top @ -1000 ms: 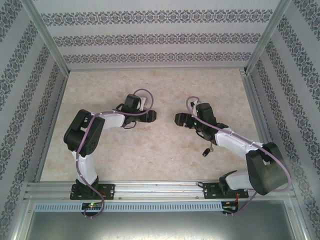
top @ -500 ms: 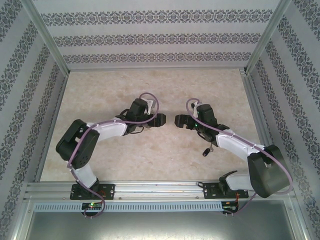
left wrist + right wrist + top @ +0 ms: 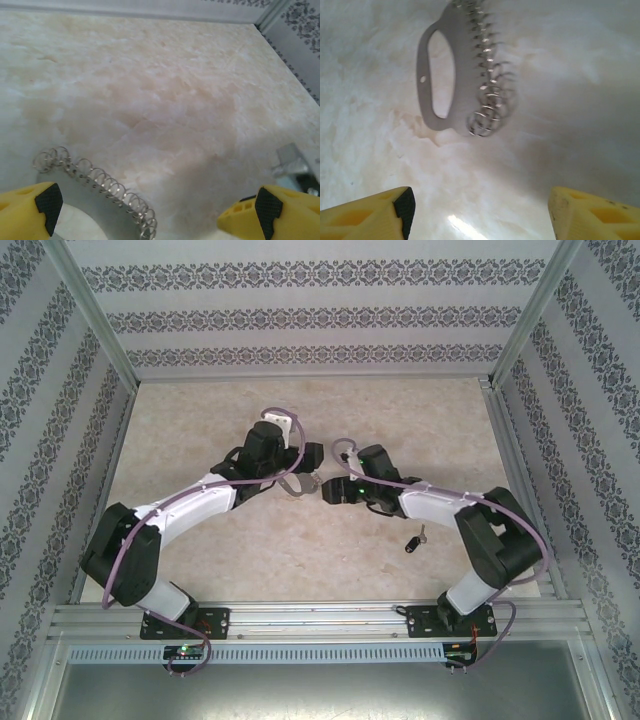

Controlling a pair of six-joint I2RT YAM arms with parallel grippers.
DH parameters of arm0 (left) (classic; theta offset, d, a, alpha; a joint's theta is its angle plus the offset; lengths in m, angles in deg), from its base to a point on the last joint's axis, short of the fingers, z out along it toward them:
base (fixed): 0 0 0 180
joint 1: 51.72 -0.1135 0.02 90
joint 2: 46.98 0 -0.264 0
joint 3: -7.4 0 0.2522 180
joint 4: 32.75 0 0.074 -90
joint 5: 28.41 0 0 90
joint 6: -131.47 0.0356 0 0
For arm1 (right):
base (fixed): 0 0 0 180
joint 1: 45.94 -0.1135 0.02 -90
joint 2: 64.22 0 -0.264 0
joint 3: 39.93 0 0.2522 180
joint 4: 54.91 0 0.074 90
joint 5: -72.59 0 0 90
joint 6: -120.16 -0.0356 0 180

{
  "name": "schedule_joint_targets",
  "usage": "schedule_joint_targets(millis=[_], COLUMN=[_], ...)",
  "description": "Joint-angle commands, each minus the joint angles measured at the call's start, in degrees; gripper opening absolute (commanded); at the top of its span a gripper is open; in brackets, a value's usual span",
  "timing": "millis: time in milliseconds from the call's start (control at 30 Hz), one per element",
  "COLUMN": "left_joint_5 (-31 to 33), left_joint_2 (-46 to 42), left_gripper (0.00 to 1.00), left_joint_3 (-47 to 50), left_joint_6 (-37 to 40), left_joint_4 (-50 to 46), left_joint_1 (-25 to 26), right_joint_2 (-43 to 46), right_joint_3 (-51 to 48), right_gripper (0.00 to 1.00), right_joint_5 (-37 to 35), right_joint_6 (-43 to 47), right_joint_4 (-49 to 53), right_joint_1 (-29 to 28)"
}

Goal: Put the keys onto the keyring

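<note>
Both pairs of my yellow fingers stand spread wide, grasping nothing. The keyring, a flat grey metal loop with a wire coil along one edge, lies on the marbled table just ahead of my left gripper, well below its fingertips. My right gripper faces the same keyring from the opposite side, apart from it. The black-headed key lies nearer and further right, well apart from both grippers.

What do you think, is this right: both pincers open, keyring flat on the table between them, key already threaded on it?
No. The key is not threaded on the keyring: it lies loose on the table, apart from it, as the top external view shows. Left pincer and right pincer are open, keyring flat between them.
</note>
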Motion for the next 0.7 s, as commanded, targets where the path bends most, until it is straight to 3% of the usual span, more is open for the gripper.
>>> schedule_joint_targets(millis=[0, 233, 400, 667], left_joint_5=[2.8, 5.3, 4.9, 5.0], left_joint_2=[-1.7, -1.3, -3.5, -5.3], left_gripper=[1.00, 1.00, 1.00, 1.00], left_joint_3=[-1.2, -2.5, 0.4, 2.7], left_joint_6=[-2.1, -5.1, -3.7, -3.1], left_joint_4=[-3.2, -7.9, -5.3, -3.0], left_joint_1=[-1.9, -3.8, -3.8, -3.9], right_joint_2=[-3.8, -10.6, -13.2, -15.9], right_joint_3=[3.2, 7.5, 9.6, 11.2], right_gripper=[0.67, 0.57, 0.50, 0.48], right_joint_5=[1.3, 2.6, 3.9, 5.1], right_joint_6=[1.3, 0.2, -0.8, -1.3], right_joint_4=[-1.0, -2.1, -2.5, -3.0], right_joint_1=[-1.2, -2.4, -2.4, -2.6])
